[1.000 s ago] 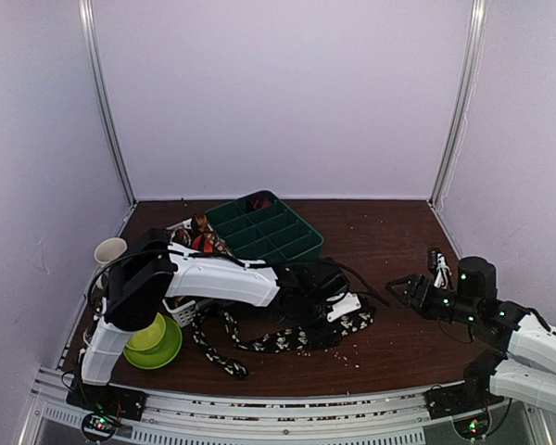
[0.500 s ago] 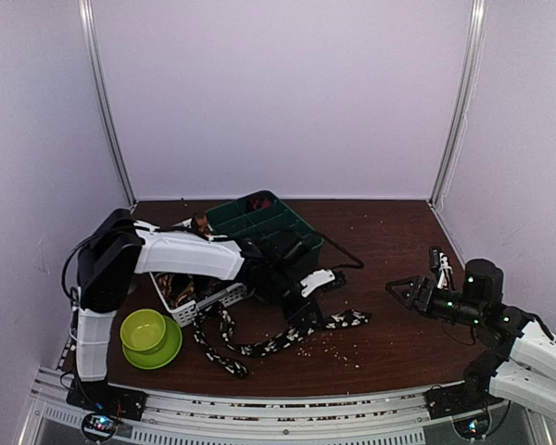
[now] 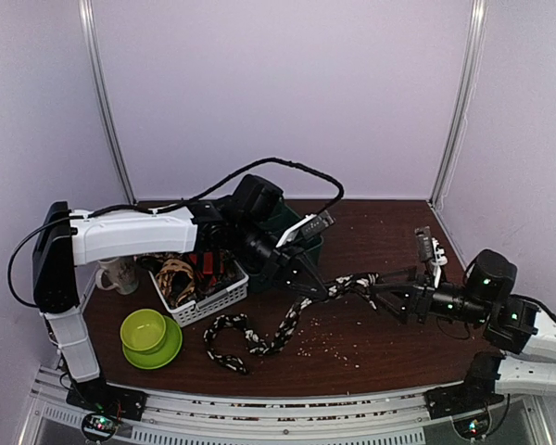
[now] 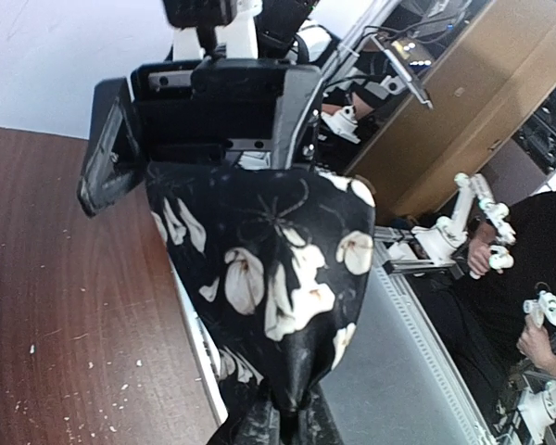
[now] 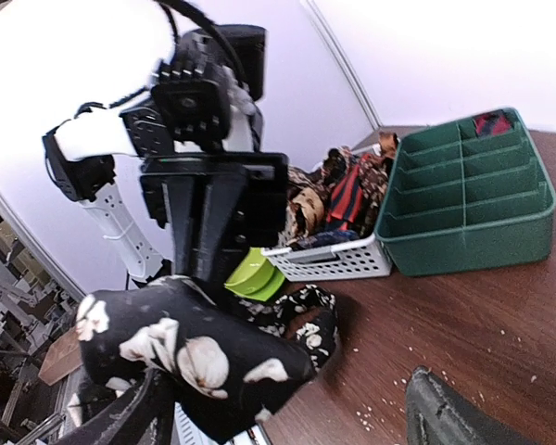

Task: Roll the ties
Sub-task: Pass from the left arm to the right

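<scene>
A black tie with cream flower spots (image 3: 278, 329) trails from a loop on the table up to my left gripper (image 3: 308, 278), which is shut on it near its wide end. In the left wrist view the tie (image 4: 269, 278) bunches into the closed left gripper (image 4: 292, 428). My right gripper (image 3: 382, 293) stands open right at the lifted wide end. In the right wrist view that wide end (image 5: 195, 357) hangs just beyond the left finger (image 5: 134, 413) of the right gripper (image 5: 287, 413). Other ties (image 5: 352, 190), red-black striped and brown-gold, lie in a white basket (image 5: 338, 261).
The white basket (image 3: 204, 301) sits left of centre with a green compartment tray (image 5: 463, 185) behind it. A lime bowl (image 3: 148, 332) and a pale cup (image 3: 120, 275) stand at the left. Crumbs dot the brown table (image 3: 352, 348). A black cable (image 3: 287, 167) arches over the left arm.
My left gripper shut on the spotted tie and lifted it up. The right gripper moved left to meet the tie's end and opened a bit wider.
</scene>
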Motion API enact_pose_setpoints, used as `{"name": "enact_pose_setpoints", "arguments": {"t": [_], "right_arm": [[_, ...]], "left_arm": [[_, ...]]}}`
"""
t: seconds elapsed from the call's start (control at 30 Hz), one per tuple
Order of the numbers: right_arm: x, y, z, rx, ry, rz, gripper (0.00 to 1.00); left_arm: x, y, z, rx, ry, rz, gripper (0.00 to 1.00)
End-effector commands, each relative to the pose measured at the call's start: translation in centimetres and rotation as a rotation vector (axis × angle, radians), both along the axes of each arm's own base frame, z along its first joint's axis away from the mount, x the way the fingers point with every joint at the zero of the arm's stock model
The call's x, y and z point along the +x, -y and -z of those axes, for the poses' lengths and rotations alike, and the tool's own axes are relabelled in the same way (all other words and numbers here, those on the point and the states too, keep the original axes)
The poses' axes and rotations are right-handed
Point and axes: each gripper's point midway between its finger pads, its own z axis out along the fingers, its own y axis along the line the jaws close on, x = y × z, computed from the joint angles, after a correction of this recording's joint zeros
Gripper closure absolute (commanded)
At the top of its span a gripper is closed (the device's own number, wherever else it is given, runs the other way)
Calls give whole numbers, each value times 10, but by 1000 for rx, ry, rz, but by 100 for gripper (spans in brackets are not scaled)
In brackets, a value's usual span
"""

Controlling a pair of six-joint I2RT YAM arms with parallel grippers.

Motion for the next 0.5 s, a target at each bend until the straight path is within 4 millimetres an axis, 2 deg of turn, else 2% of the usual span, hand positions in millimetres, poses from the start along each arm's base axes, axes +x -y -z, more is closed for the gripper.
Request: {"name": "enact_pose_setpoints", "arguments": {"t": [0.0,0.1,0.23,0.47], "right_arm": [[-4,-1,-34,21,150,8,14],[-8,9,-42,38,187,32,11],[-8,16,-36,-26,225,61,11],[-14,-7,-51,-63,327,26,11]], "left_arm": [[-5,-15,-30,-86,-22,74,100],[1,-27,-38,-100,-28,67,100],[2,-38,-52,-128,-24,77,100],[-6,-40,-63,-149,-48,131,100]]}}
